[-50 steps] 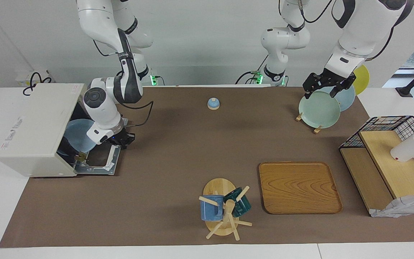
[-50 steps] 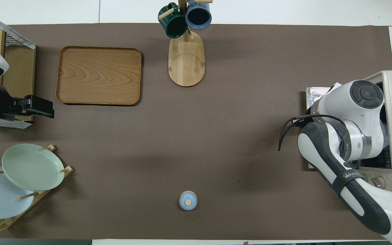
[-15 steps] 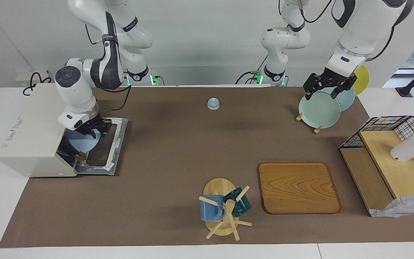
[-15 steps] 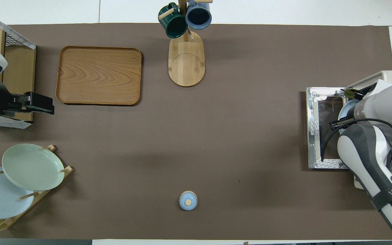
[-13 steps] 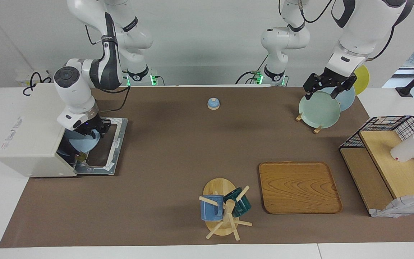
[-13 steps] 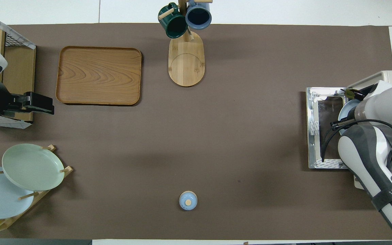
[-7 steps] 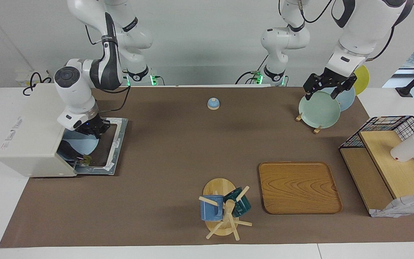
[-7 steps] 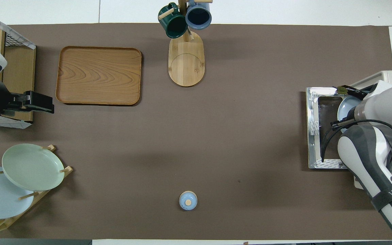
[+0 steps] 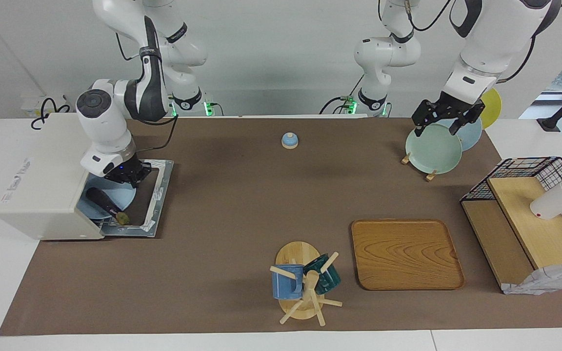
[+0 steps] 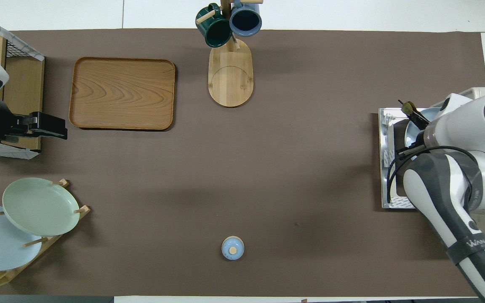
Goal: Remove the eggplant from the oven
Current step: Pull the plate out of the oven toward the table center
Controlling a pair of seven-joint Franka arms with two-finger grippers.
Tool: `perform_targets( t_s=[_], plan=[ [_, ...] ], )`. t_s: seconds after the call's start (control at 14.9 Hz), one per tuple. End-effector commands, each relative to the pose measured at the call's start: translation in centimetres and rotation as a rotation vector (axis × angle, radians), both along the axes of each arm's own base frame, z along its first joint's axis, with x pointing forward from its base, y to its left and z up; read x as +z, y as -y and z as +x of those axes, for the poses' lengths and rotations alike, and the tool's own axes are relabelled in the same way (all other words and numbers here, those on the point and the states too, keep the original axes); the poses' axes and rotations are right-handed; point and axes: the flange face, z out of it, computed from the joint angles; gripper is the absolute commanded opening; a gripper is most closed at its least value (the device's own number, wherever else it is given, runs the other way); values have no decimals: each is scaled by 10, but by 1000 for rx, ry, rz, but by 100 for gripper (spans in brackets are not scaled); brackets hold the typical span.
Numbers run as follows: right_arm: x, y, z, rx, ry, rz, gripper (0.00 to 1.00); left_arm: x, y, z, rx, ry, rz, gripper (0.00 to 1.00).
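Observation:
The cream-white oven [image 9: 42, 180] stands at the right arm's end of the table, its door [image 9: 156, 195] dropped flat. A light blue plate [image 9: 120, 197] sticks halfway out of the oven over the door. The dark eggplant [image 9: 107, 204] lies on it, stem end outward; it also shows in the overhead view [image 10: 416, 115]. My right gripper [image 9: 127, 176] is shut on the plate's rim, on the side nearer the robots. My left gripper [image 9: 436, 127] hangs open and empty beside the wire shelf and waits.
A plate rack [image 9: 432, 148] with green, blue and yellow plates stands at the left arm's end. A wooden tray [image 9: 405, 253], a mug tree [image 9: 303, 287], a wire shelf [image 9: 530, 214] with a white cup [image 9: 554, 200], and a small blue lid [image 9: 289, 140] are on the mat.
My right gripper has moved in toward the oven and shut on the blue plate's rim. The plate has gone from tilted to nearly level and the eggplant now shows. The left arm has not moved.

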Motion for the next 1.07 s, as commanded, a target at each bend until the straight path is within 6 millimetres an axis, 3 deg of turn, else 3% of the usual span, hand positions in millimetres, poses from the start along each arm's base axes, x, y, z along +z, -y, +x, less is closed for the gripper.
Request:
perform_targets(
  t_s=[0.0,0.27,0.4,0.6,0.8,1.0],
  plan=[
    [18,-62,3,-52,5,-27,0,0,-1,0,-12,14,-4,100],
    [48,-159,-7,-53,30,-82,0,0,-2,1,-8,15,-12,100],
    [53,-217,-28,-3,50,-101,0,0,-3,1,-3,16,-15,100],
    [51,-268,-52,-11,84,-109,0,-1,-4,1,-2,11,-15,100],
    [34,-319,-76,-13,102,-107,0,0,-4,1,0,13,-15,100],
    [34,-360,-96,22,145,-47,0,0,-5,1,1,14,-17,100]
  ],
)
